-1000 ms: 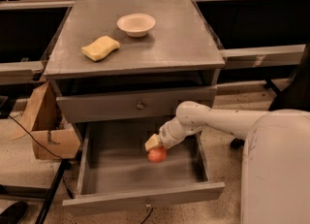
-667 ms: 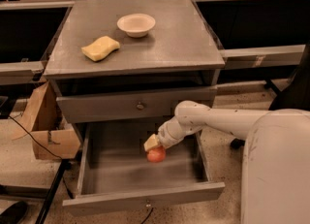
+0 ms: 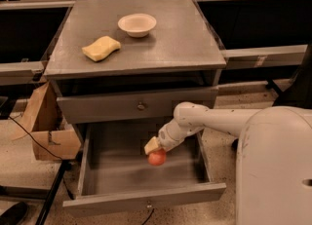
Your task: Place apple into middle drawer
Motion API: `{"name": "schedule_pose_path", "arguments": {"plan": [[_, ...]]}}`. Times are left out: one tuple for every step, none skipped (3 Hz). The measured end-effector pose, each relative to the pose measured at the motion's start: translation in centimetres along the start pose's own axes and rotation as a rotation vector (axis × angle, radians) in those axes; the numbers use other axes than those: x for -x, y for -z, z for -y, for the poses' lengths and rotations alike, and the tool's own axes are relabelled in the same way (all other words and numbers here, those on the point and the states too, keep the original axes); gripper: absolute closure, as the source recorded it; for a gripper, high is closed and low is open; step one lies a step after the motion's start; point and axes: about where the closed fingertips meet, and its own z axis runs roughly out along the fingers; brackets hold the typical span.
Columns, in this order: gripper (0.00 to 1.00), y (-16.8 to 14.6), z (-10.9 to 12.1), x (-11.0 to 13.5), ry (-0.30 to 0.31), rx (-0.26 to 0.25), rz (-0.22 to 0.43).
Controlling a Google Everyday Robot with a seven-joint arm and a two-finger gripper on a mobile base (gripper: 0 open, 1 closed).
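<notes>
Down in the open middle drawer point(image 3: 119, 173), that's where the action is: the claw point(image 3: 153, 148) hangs over the grey tray, a touch right of its centre, and it is opening, letting go of the apple point(image 3: 157, 158) just below its tip. The apple is small and round, red-orange with a brighter sheen on its upper side, sitting at six o'clock from the pale claw tips and touching them. Whether it is touching the tray floor or still just above it, I can't tell. The white arm point(image 3: 209, 119) reaches in from three o'clock, angling down across the drawer's right wall. The drawer is pulled well out, with its narrow front panel at the bottom edge. Directly at twelve o'clock from the apple is the shut upper drawer front point(image 3: 107, 108) with its round knob. Up on the bench point(image 3: 170, 44), a white bowl point(image 3: 137, 24) sits toward the back, with a yellow sponge point(image 3: 101, 48) at about eight o'clock from it, close but apart. A cardboard box point(image 3: 48, 139) stands at nine o'clock, beside the cabinet.
</notes>
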Motion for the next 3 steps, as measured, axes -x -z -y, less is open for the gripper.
{"name": "schedule_pose_path", "arguments": {"plan": [[0.13,-0.39,0.18,-0.43,0.002,-0.005,0.002],[0.00,-0.89,0.49,-0.79,0.000,-0.002,0.020],[0.00,-0.97,0.55,-0.82,-0.001,-0.002,0.024]]}}
